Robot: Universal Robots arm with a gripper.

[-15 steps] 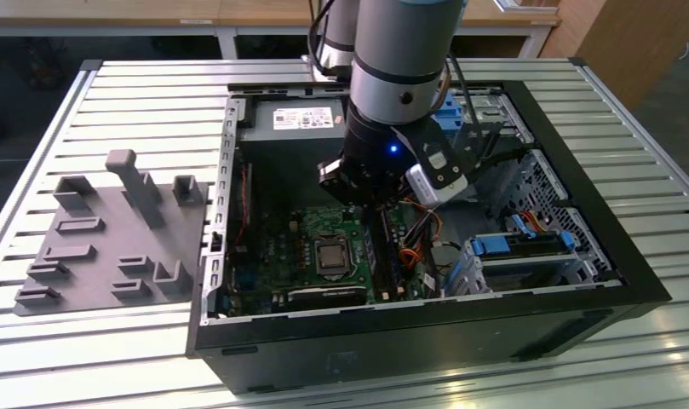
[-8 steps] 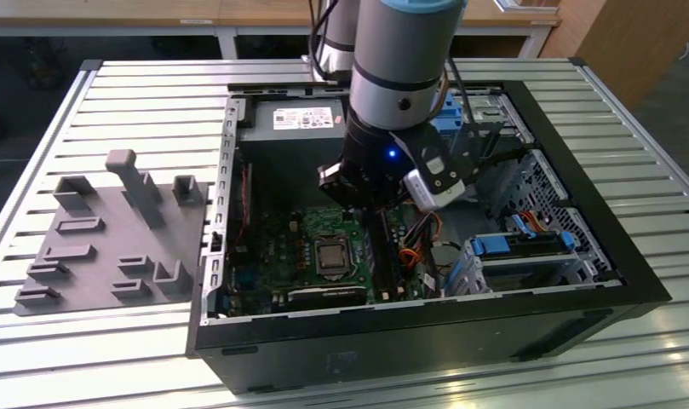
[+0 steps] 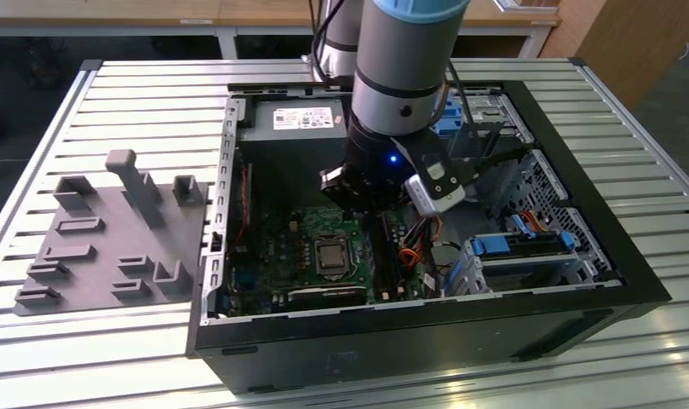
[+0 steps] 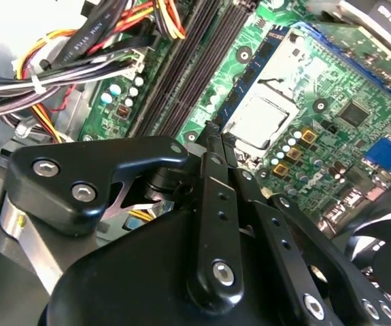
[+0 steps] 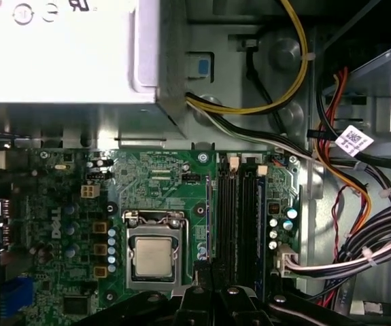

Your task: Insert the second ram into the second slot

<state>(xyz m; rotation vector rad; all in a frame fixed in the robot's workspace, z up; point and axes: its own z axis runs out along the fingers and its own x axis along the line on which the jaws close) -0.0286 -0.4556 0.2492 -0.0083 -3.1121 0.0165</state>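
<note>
The end effector (image 4: 212, 132) appears in the second wrist view with its fingers drawn close together. As far as can be judged, they are pinched on the second ram (image 4: 249, 71), whose blue board and dark chips run out from the fingertips. The stick is held above the motherboard (image 5: 168, 183), parallel to the memory slots (image 5: 239, 217). In the first wrist view it lies to the processor socket (image 5: 152, 257) side of them. For a clean insertion, the stick's lower edge should be brought squarely over the intended slot, kept level along its length and pressed evenly, since a tilt would likely jam one end. The cable bundle (image 5: 385, 231) beside the slots is best avoided. The open computer case (image 3: 412, 349) rests on the slatted surface (image 3: 117, 94)
</note>
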